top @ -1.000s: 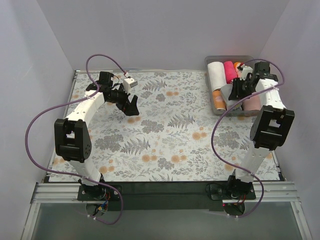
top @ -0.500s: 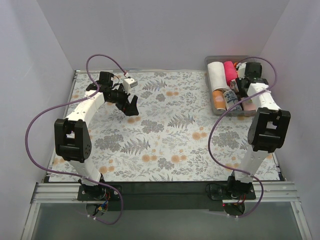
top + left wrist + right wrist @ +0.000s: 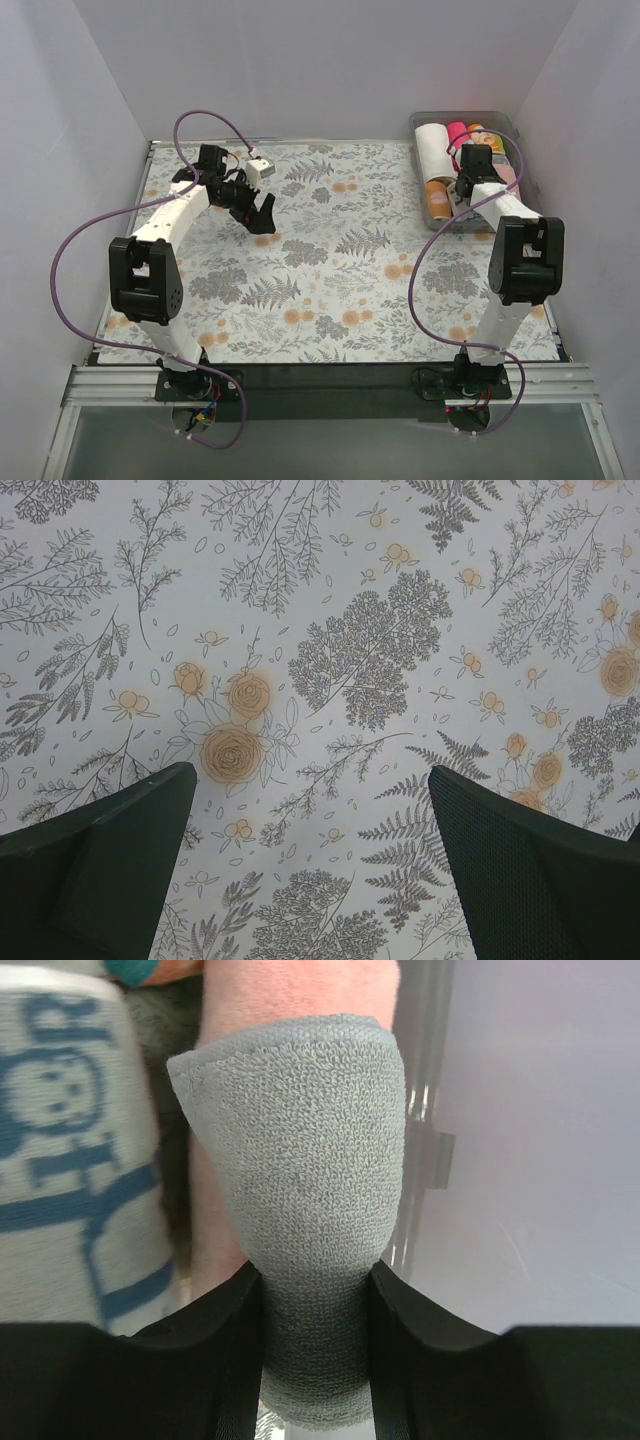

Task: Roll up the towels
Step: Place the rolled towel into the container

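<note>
On the left, we see the left tool (image 3: 262, 212) hanging over the floral covering (image 3: 340, 260) that lies across the tabletop, toward the far left part of it. Its jaws are spread wide with nothing between them, and its wrist view shows only printed ferns and orange roses below. The middle of the covering carries no towels. At the far right corner stands the clear plastic bin (image 3: 445, 114), and the towels sit inside it: a white roll (image 3: 433, 148) along its left side, an orange roll (image 3: 437, 196) nearer to us, and a pink roll (image 3: 457, 133) just beside the white one. The right tool (image 3: 468, 168) reaches down into this bin. In its wrist view the jaws are clamped on the lower end of a grey towel (image 3: 300, 1160), which looks folded or rolled, though we cannot tell which. A white towel with blue print (image 3: 60, 1160) lies just left of it, a peach towel (image 3: 295, 990) lies behind, and the bin's clear wall stands to the right.
</note>
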{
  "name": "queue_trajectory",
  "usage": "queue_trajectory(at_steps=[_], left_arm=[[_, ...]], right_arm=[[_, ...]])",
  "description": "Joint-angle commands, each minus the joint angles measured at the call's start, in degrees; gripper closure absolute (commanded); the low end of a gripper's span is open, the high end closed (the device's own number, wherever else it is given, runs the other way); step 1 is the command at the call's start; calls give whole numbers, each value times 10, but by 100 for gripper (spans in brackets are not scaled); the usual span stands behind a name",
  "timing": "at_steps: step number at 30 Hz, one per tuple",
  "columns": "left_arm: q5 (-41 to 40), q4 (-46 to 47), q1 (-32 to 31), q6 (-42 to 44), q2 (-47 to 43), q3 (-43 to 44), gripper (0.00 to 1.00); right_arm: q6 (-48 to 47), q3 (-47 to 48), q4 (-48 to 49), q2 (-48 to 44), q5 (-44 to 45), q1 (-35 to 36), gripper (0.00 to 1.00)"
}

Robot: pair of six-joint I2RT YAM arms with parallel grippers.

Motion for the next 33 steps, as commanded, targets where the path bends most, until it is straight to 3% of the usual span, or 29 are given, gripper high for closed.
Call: queue_trajectory(at_steps=[1,15,22,30,33], left_arm=[[-7,-4,-1,8,-20,-9,2],[-6,-5,-1,20,-13,-8,2],[-4,-9,-1,25,-18,-10,2],[7,-8,-2,26,-14,-7,2],[9,-10,-2,28,-14,-7,2]], right_arm=[[-8,7,54,-29,35,-3,99],[-16,-7,38,23,37,33,99],[30,44,-51,61,17,40,99],[122,163,-244,70,-181,9,99],[118,167,-268,60,-252,-18,99]])
